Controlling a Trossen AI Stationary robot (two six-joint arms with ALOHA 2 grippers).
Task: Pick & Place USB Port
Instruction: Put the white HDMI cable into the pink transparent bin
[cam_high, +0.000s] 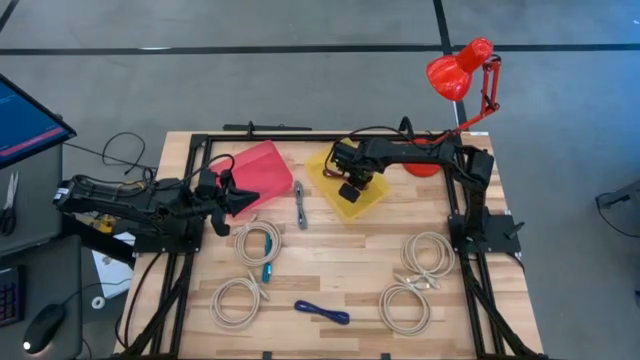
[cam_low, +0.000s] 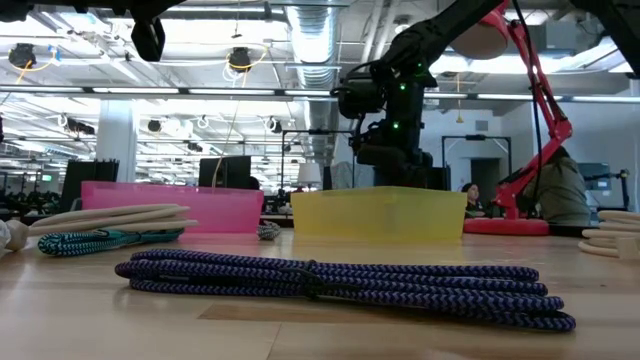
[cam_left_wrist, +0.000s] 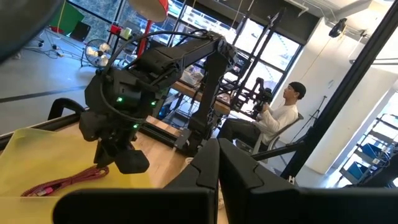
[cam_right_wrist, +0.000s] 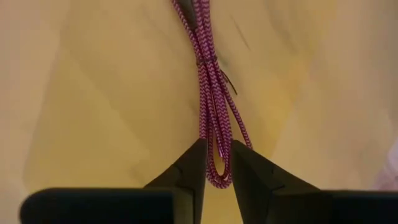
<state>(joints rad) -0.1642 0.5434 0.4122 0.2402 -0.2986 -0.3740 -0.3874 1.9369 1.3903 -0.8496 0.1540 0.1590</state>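
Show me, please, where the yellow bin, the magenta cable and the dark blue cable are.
yellow bin (cam_low: 380, 215): low view, its front wall.
magenta cable (cam_right_wrist: 211, 93): right wrist view, mid-bundle near the tie.
dark blue cable (cam_low: 330, 280): low view, middle of the bundle.

A bundled magenta braided USB cable (cam_right_wrist: 211, 99) lies flat on the floor of the shallow yellow plastic bin (cam_right_wrist: 93, 106), folded into long parallel strands bound by a thin tie near mid-length. Its looped end sits between the two dark fingertips of the right tool (cam_right_wrist: 216, 163), with the strands running straight away from them.
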